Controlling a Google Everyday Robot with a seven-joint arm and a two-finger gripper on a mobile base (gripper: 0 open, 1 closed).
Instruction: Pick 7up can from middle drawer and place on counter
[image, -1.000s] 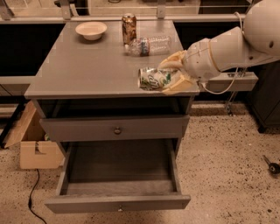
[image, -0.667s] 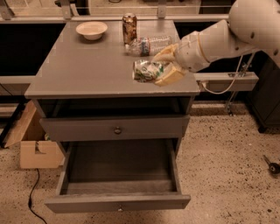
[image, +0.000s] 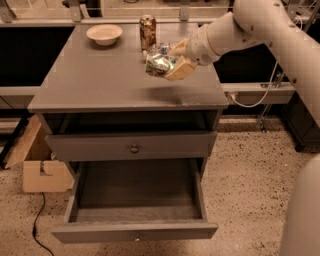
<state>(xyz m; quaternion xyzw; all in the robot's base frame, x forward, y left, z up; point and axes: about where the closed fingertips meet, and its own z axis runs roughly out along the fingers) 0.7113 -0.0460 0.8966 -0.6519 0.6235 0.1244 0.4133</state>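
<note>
My gripper (image: 169, 62) is shut on the 7up can (image: 156, 64), a dented green and silver-white can held on its side. It hangs just above the right rear part of the counter (image: 100, 80), casting a shadow on the top. The white arm reaches in from the upper right. The middle drawer (image: 135, 231) is pulled out at the bottom of the cabinet, and its grey floor (image: 137, 187) is bare.
A brown-copper can (image: 147, 31) and a pale bowl (image: 104, 34) stand at the back of the counter. A clear bottle is mostly hidden behind the gripper. A shut drawer front with a round knob (image: 134, 148) sits above the open drawer. A cardboard box (image: 42, 170) lies on the floor at left.
My gripper has carried the 7up can to the left and farther back over the counter. The drawer has stayed open.
</note>
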